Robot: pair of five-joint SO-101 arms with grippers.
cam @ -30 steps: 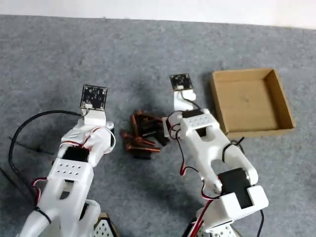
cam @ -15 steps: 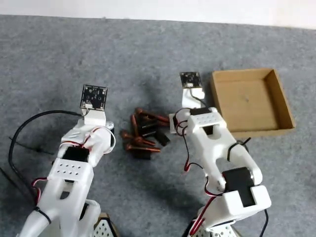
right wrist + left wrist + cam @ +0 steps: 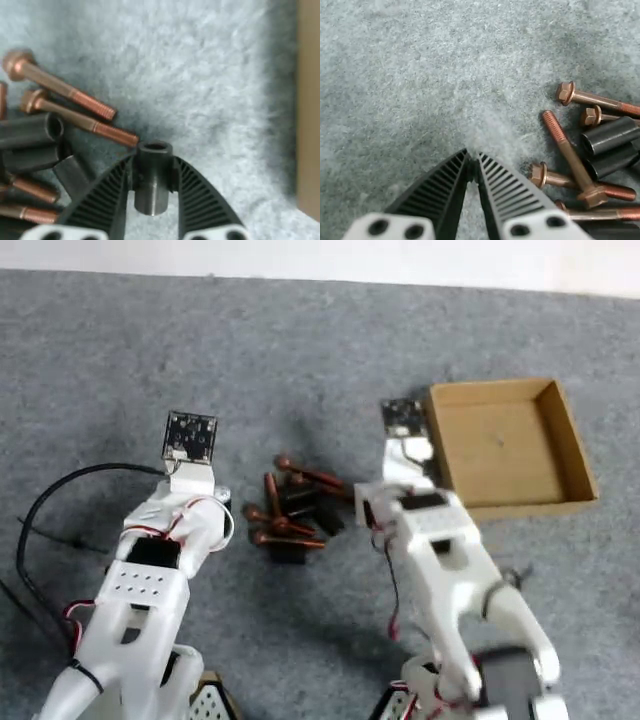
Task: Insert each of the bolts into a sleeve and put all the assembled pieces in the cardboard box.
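Observation:
Several copper bolts (image 3: 300,476) and black sleeves (image 3: 300,502) lie in a pile on the grey mat between the two arms. My right gripper (image 3: 153,165) is shut on one black sleeve (image 3: 151,176), held upright with its bore facing up, just off the pile's edge toward the cardboard box (image 3: 507,444). In the left wrist view my left gripper (image 3: 473,165) is shut with nothing in it, low over bare mat beside the bolts (image 3: 570,157) and sleeves (image 3: 609,136). In the right wrist view two bolts (image 3: 65,90) lie close to the held sleeve.
The cardboard box (image 3: 309,105) stands open at the right, with nothing visible inside. A black cable (image 3: 40,502) loops at the left arm's base. Grey mat stretches beyond the pile toward the far edge.
My right arm has risen a little at the pile's edge. The left arm has kept still.

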